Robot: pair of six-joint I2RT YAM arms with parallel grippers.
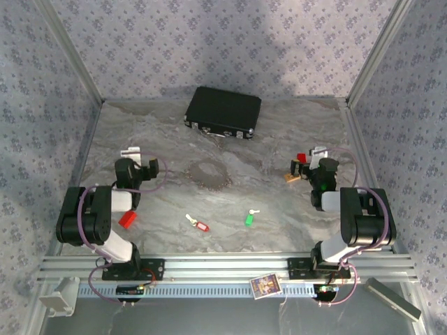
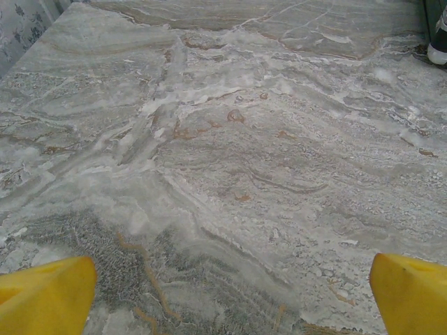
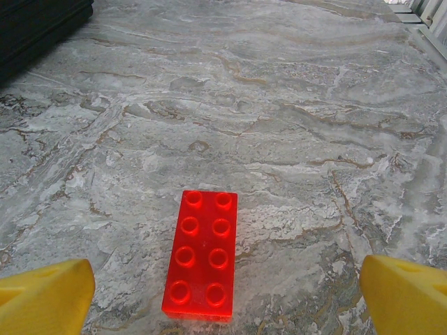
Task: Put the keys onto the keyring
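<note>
Both keys lie on the marbled table near its front middle in the top view: the red-tagged key (image 1: pixel 200 225) and, to its right, the green-tagged key (image 1: pixel 248 219). Further back sits the keyring (image 1: pixel 209 173), a faint brownish loop. My left gripper (image 1: pixel 154 167) (image 2: pixel 232 269) is at the left, well away from the keys, open over bare marble. At the right my right gripper (image 1: pixel 298 166) (image 3: pixel 227 269) is open too, with a red studded block (image 3: pixel 201 256) (image 1: pixel 301 158) lying on the table between its yellow fingers (image 3: pixel 49 293), untouched.
A black case (image 1: pixel 223 112) lies at the back centre, its corner also visible (image 3: pixel 35 28). A second red block (image 1: pixel 127 219) rests beside the left arm. A small tan block (image 1: pixel 292 179) sits by the right gripper. Patterned walls enclose the table.
</note>
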